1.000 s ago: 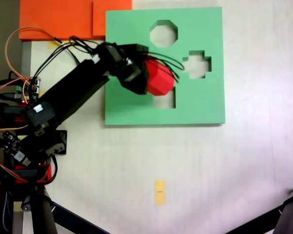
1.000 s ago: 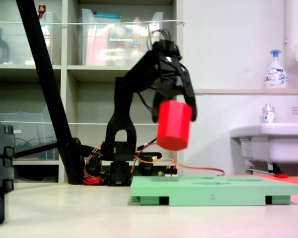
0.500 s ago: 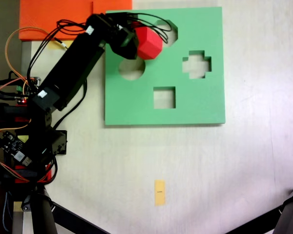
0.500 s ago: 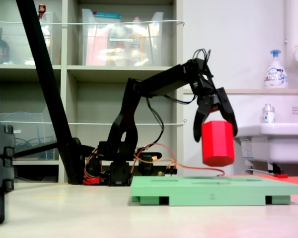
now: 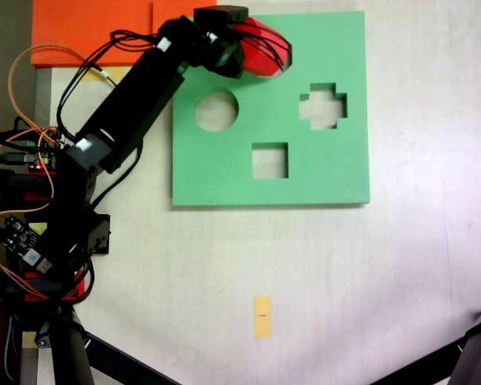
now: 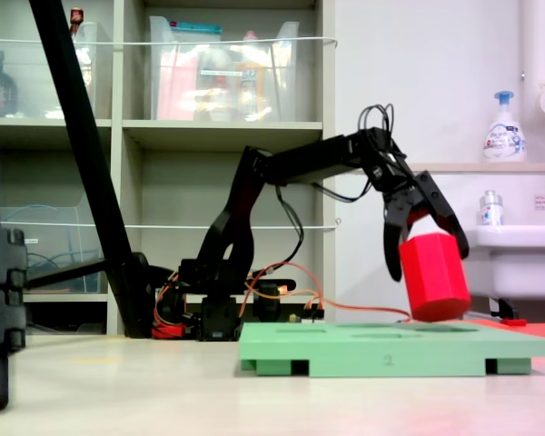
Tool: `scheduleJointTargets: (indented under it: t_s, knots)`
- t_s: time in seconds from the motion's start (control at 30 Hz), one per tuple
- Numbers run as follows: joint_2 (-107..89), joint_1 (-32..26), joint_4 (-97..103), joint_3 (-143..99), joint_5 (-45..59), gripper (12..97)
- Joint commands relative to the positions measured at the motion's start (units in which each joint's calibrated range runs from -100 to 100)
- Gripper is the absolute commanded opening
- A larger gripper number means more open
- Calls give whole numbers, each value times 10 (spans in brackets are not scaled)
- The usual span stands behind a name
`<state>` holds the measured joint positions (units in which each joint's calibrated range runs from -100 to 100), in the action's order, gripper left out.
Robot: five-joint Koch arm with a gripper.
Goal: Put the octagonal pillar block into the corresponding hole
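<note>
While the green foam board lies flat on the table, the gripper holds the octagonal pillar block tight from both sides. The red block is tilted and hangs just above the board. Seen from above, it covers the corresponding hole at the board's 12 o'clock edge.

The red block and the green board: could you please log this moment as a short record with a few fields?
gripper: shut on the red octagonal block, gripper
block pose: tilted, held just above the green board
block position: over the octagonal hole in the top-down fixed view
free cutouts: round hole, cross hole, square hole
task state: block not yet seated
</note>
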<state>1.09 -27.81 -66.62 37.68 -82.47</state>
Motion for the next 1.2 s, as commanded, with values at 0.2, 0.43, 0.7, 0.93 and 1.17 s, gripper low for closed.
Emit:
scheduleJointTargets:
  t_s: [0.2, 0.43, 0.7, 0.93, 1.17]
  knots:
    - [21, 3, 65, 44, -8, 248]
    - [44, 3, 78, 48, -9, 249]
    - [66, 1, 78, 47, 9, 249]
    - [69, -2, 60, 43, 23, 249]
    - [63, -4, 29, 44, 34, 250]
